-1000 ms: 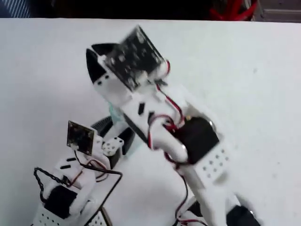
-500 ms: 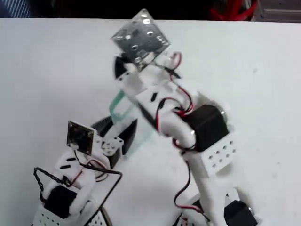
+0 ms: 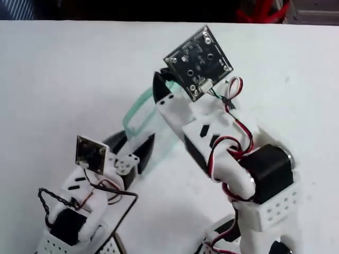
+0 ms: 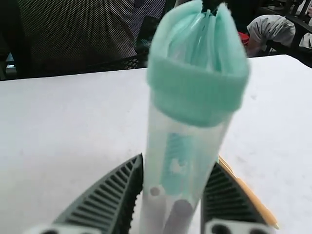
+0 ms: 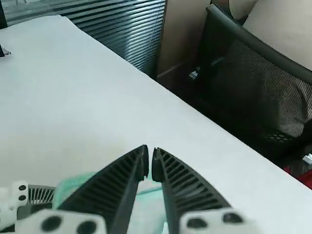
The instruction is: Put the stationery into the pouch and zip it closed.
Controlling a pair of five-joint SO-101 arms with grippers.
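With left gripper (image 4: 170,200): clamping base of clear mint-banded plastic pouch (image 4: 195,87), white pens inside. With right gripper (image 5: 150,161): pinching far zip end, jaws almost touching. Orange pencil (image 4: 251,197) outside, on white table (image 4: 58,126). Risk: zip pull yanking pouch from left clamp, or sealing pencil out.

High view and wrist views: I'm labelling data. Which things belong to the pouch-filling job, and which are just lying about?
Job in hand: pouch; stationery inside it; orange pencil on the table; left gripper; right gripper.

Lying about: mesh chair; slatted blinds; red object.
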